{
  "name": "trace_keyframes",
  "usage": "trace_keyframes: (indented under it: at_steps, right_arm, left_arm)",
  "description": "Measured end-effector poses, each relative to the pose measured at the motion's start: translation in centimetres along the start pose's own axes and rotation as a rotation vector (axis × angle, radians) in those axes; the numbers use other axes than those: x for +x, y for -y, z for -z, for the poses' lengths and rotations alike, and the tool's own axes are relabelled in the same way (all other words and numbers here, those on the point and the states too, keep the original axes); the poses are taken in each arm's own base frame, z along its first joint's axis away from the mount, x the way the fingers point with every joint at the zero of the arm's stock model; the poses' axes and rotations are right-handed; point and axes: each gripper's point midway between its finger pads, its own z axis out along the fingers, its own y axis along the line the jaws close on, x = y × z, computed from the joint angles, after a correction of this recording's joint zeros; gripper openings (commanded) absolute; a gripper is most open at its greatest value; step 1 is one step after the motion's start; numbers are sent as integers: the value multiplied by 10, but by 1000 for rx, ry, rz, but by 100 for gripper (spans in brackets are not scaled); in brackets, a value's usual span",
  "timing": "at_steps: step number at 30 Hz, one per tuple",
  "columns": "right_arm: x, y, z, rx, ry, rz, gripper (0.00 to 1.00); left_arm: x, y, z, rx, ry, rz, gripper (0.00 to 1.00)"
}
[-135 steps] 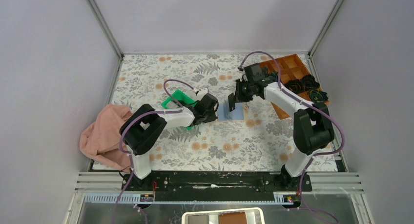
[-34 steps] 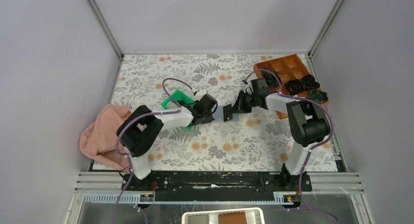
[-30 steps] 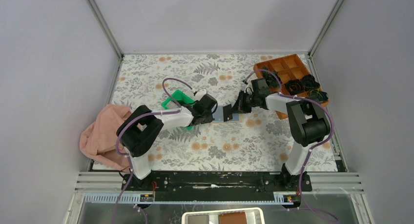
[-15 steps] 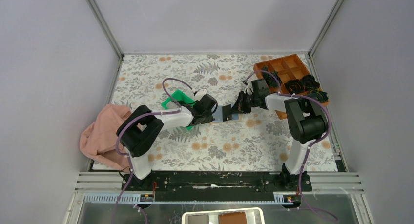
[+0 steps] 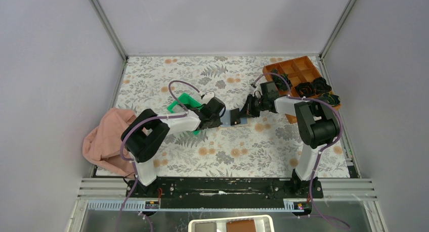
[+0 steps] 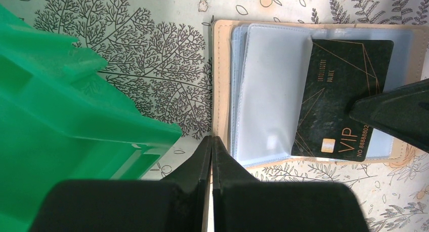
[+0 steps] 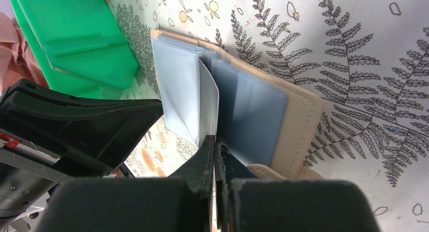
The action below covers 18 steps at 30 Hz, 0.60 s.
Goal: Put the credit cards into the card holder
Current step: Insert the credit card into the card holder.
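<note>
The card holder (image 5: 234, 117) lies open on the floral table, tan rim (image 6: 222, 80) round blue-grey clear sleeves. A dark credit card (image 6: 339, 90) marked VIP lies over its right half, its left end tucked under a clear sleeve. My right gripper (image 7: 216, 140) is shut on the card's right edge, and its finger (image 6: 399, 116) shows in the left wrist view. In the right wrist view the card is tilted up, its pale back in view at the fingertips. My left gripper (image 6: 211, 139) is shut with nothing in it, its tips at the holder's left rim beside the green tray (image 6: 60, 105).
The green tray (image 5: 184, 103) sits just left of the holder, under the left arm. An orange-brown compartment box (image 5: 296, 70) with dark rosette lumps (image 5: 316, 88) stands at the back right. A pink cloth (image 5: 106, 141) lies at the left edge.
Since the earliest frame my right gripper has come down with the card from above the holder to its sleeves. Over the last second my right gripper has moved only slightly.
</note>
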Motion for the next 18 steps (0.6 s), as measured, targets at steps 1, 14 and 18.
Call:
trace_keyframes:
  at_steps: [1,14,18]
  right_arm:
    - [0,0,0,0,0,0,0]
    - [-1,3,-5,-2,2,-1,0]
    - [-1,4,-7,-5,1,-4,0]
  left_arm:
    - [0,0,0,0,0,-1,3]
    - [0,0,0,0,-2,-5,2]
    - [0,0,0,1,-3,-8,2]
